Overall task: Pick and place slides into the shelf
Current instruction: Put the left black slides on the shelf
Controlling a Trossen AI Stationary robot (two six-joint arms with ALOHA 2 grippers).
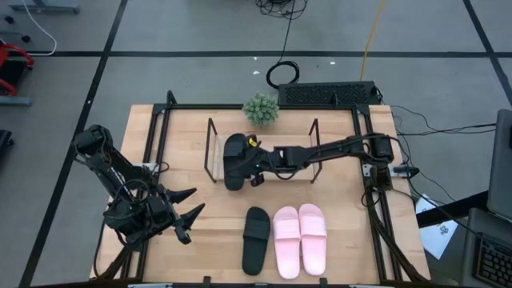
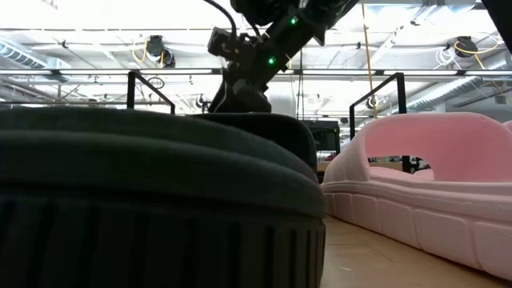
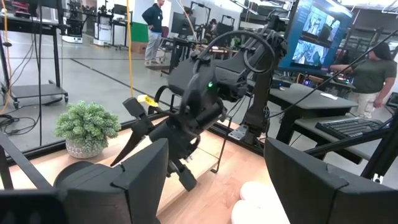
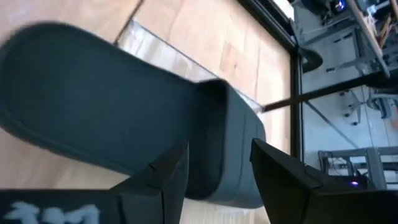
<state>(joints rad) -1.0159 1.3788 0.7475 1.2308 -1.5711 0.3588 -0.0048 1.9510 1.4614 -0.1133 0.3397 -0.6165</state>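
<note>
A black slide (image 2: 152,192) fills the foreground beside a pink slide (image 2: 424,184), an arm (image 2: 264,48) apparently above.

There were two black slides, one (image 1: 233,161) in the shelf (image 1: 210,152) and one (image 1: 255,239) at 6 o'clock. There were two pink slides (image 1: 300,238) and one little plant (image 1: 261,110).

Matte black slide (image 1: 234,160) on the shelf's (image 1: 298,171) pale wooden board, thin black wire frames, second black slide (image 1: 255,239) beside two light pink slides (image 1: 301,238), green potted plant (image 1: 261,110), light wood table (image 1: 200,220), dark arms
</note>
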